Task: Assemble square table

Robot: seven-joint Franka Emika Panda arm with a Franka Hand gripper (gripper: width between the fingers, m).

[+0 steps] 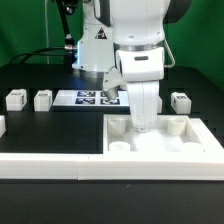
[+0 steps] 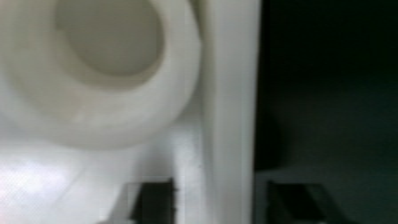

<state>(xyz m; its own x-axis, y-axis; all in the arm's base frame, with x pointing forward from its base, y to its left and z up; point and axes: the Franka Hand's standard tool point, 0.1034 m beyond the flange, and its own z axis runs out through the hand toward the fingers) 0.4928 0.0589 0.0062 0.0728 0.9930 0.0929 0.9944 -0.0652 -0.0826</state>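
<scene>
Exterior view, left-middle: two leg posts point(image 1: 42, 99) stood loose on desk point(image 1: 40, 125), well apart from slab, probably parked until fitting.
Upper centre: marker board point(image 1: 90, 99) lay flat; black-and-white tags only, no readable writing.
Centre-right: claw point(image 1: 143, 124) pointed straight down onto square table point(image 1: 160, 142), which lay in lower right of frame, holes up.
Wrist view: fingers point(image 2: 157, 200) sat either side of slab's raised rim, seemingly opening to let go of it.
Right-middle: third leg post point(image 1: 180, 100) carried tag pattern, no text.
</scene>
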